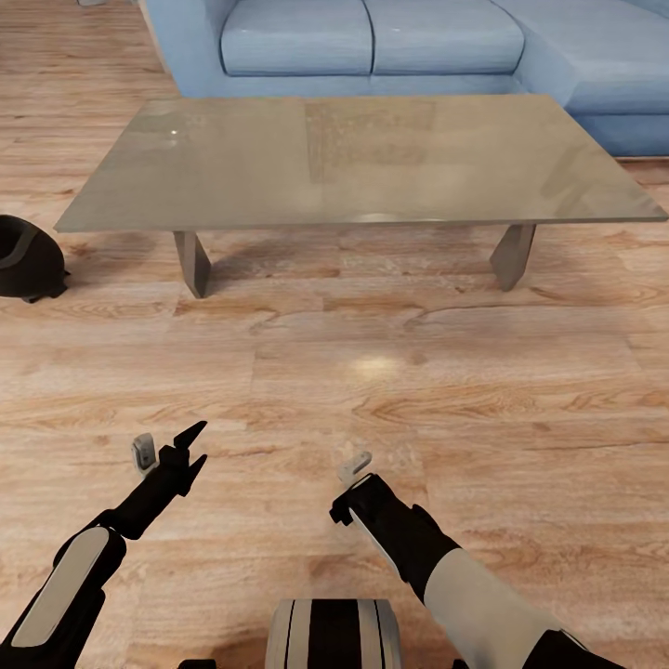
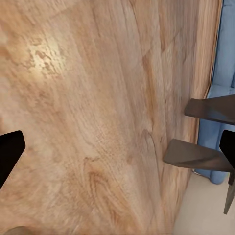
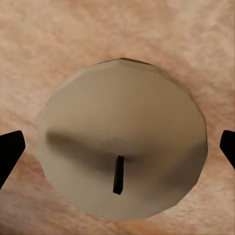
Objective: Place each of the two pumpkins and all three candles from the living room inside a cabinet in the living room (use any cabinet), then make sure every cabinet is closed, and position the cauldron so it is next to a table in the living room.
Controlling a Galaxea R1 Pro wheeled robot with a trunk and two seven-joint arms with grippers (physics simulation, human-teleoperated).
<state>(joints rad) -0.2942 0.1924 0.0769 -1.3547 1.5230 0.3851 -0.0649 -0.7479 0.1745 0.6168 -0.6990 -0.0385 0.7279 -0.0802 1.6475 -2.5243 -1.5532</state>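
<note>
The robot stands on the light wood floor point(image 1: 390, 372) facing a low grey table point(image 1: 372, 158), with a blue sofa point(image 1: 372, 37) behind it. Both arms reach down in front of it.

The right gripper point(image 1: 353, 470) is the busy one. Through its wrist camera I look straight down on a candle point(image 3: 122, 142) — a pale round top with a short dark wick — lying between the two black fingertips. The jaws are spread wide, with a sliver of floor showing on either side of the wax, so nothing is gripped yet. The candle appears to stand on the floor directly under that hand.

The left gripper point(image 1: 184, 448) hangs just over the boards with its fingers apart and nothing between them. Its camera looks along the planks towards the table legs.

The cauldron point(image 1: 26, 255) sits on the floor near the table's left end, which already looks close to what the task wants.

I judge the step in hand to be picking up a candle. The next move calls for lowering the right hand a touch, keeping it centred over the wick, and closing squarely on the sides — then lifting the candle and carrying it to a cabinet drawer.
</note>
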